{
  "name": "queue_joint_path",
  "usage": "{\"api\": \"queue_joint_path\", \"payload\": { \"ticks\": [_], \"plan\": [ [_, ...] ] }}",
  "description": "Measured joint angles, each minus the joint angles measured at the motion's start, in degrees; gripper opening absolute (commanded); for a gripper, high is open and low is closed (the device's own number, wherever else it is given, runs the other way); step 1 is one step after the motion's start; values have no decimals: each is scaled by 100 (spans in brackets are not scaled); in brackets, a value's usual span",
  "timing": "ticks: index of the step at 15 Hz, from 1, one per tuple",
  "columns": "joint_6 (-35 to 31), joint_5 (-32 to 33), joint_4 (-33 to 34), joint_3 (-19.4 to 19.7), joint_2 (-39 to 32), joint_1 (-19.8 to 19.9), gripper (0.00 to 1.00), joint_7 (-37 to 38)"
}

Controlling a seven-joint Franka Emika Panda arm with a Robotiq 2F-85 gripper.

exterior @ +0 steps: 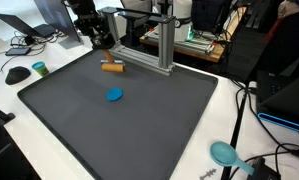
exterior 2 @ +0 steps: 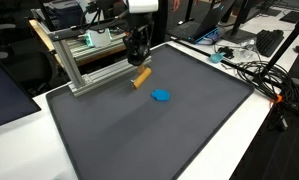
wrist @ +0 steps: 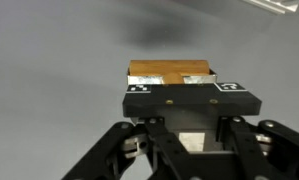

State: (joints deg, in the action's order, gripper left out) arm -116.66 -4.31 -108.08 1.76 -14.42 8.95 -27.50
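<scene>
A short wooden cylinder (exterior: 113, 67) (exterior 2: 140, 78) is held well above the dark mat (exterior: 139, 125) (exterior 2: 159, 135), close to the metal frame. My gripper (exterior: 104, 50) (exterior 2: 138, 62) comes down onto it from above and looks shut on it. In the wrist view the gripper (wrist: 184, 102) fills the lower half, and the cylinder's tan top (wrist: 169, 72) shows just past the black tip bar with its two marker squares. The bar hides the contact itself. A flat blue disc (exterior: 114, 96) (exterior 2: 162, 96) lies on the mat a short way from the cylinder.
An aluminium frame (exterior: 154, 50) (exterior 2: 89, 62) stands along the mat's edge beside the gripper. A teal scoop (exterior: 224, 153) and cables lie off the mat. A mouse (exterior: 17, 74) and a small teal item (exterior: 39, 68) sit on the white desk.
</scene>
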Motion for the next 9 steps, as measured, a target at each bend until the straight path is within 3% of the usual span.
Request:
{"api": "queue_joint_path", "payload": {
  "ticks": [9],
  "plan": [
    [-372, 45, 28, -4, 172, -696, 22, 3506]
  ]
}}
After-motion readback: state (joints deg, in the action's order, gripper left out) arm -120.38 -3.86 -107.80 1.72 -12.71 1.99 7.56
